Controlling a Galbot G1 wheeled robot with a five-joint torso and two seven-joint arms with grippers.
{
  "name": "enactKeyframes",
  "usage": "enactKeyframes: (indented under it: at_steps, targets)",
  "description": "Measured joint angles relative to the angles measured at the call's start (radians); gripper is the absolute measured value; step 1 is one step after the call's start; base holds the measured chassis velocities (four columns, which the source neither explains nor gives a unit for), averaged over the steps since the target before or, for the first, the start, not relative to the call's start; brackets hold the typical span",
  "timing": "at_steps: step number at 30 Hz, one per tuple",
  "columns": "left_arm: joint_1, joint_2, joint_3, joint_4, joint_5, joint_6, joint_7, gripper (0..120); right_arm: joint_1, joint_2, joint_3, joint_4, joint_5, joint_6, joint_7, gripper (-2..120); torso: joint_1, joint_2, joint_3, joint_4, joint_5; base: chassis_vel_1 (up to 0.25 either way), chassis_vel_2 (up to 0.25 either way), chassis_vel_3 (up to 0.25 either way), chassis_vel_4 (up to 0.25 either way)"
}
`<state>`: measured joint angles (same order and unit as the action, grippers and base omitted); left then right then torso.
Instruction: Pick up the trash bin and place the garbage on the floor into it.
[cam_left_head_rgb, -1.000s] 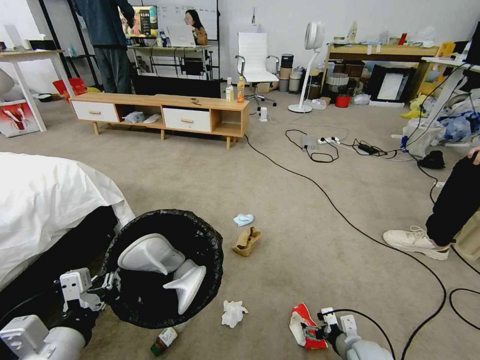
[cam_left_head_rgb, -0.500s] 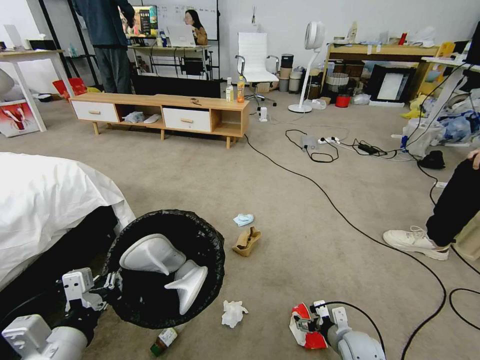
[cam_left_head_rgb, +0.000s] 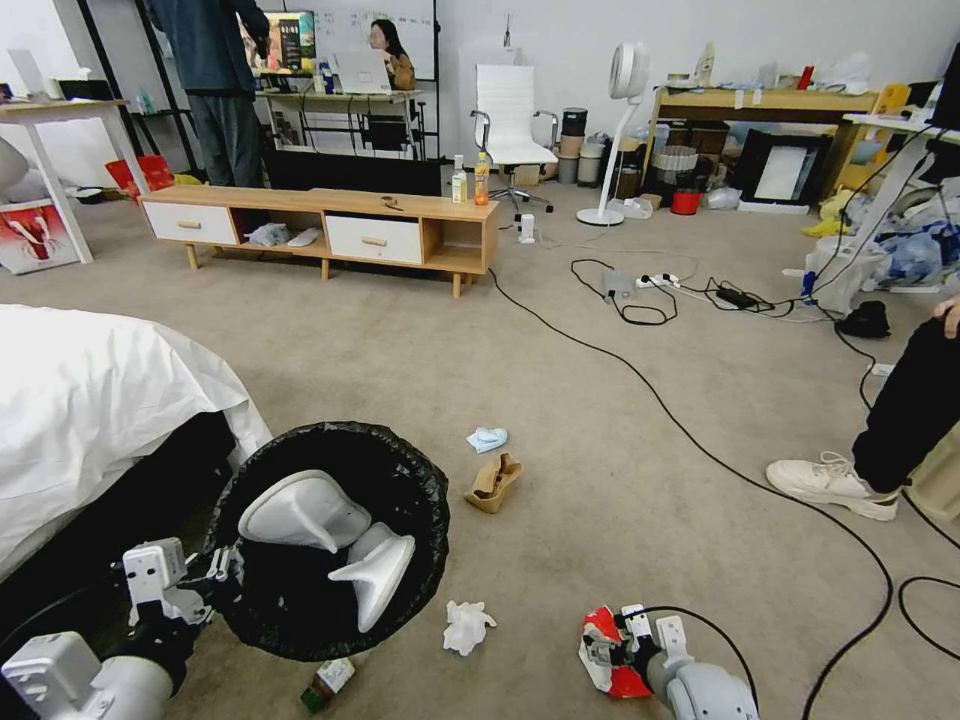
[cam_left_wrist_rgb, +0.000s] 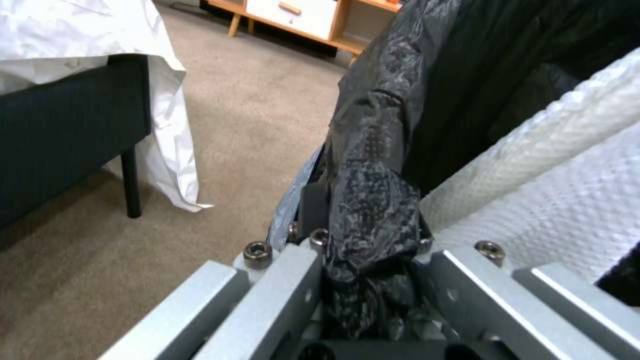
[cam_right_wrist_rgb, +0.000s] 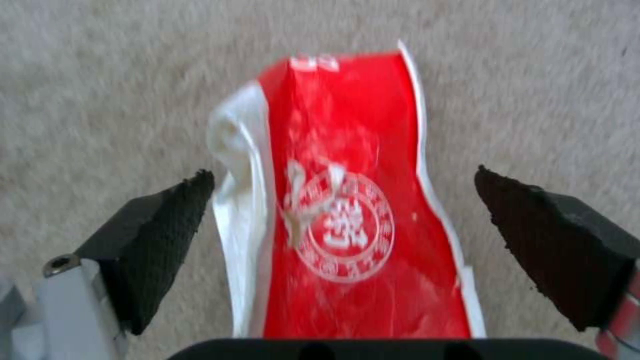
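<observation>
Left gripper (cam_left_wrist_rgb: 363, 280) jaws clamp the trash bin (cam_left_head_rgb: 330, 540); right gripper (cam_right_wrist_rgb: 343, 210) jaws gape around one red-and-white carton (cam_right_wrist_rgb: 353, 210).

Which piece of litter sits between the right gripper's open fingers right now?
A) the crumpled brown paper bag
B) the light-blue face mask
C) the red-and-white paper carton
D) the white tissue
C: in the right wrist view the red-and-white paper carton lies on the carpet between the open fingers of the right gripper, which are not yet closed on it.
</observation>
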<state>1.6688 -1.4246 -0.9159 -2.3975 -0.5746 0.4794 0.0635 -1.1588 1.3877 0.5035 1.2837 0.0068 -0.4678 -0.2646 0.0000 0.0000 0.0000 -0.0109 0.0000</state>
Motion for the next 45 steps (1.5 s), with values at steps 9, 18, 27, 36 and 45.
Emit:
enactKeyframes:
  at_steps: [9, 18, 27, 36, 45]
  targets:
    - [-0.001, -0.002, 0.001, -0.001, 0.003, 0.001, 0.0, 2, -0.022, -0.001, 0.005, -0.017, -0.03, 0.031, 0.005, 65, 0.0, 0.0, 0.0, 0.0, 0.0, 0.0, 0.0, 0.0, 0.0]
    - [-0.007, -0.002, 0.003, -0.001, 0.003, 0.001, -0.001, 2, -0.03, -0.007, 0.015, -0.016, -0.03, 0.043, 0.009, 32, 0.0, 0.0, 0.0, -0.0002, -0.0004, 0.0, 0.0, 0.0, 0.0]
    - [-0.011, -0.003, 0.002, 0.002, 0.003, 0.001, 0.0, 2, -0.021, -0.007, 0.016, -0.025, -0.031, 0.053, 0.017, 4, 0.0, 0.0, 0.0, -0.0003, -0.0003, 0.0, 0.0, 0.0, 0.0]
    - [-0.012, -0.004, 0.0, 0.004, 0.003, 0.0, 0.002, 2, -0.016, -0.007, 0.013, -0.026, -0.028, 0.063, 0.023, 1, 0.0, 0.0, 0.0, 0.0001, 0.0001, 0.0, 0.0, 0.0, 0.0]
    - [-0.014, 0.001, -0.001, 0.005, -0.001, 0.0, 0.002, 2, -0.048, -0.054, 0.049, 0.134, -0.013, 0.109, 0.047, 1, 0.0, 0.0, 0.0, 0.0, 0.0004, 0.0, 0.0, 0.0, 0.0]
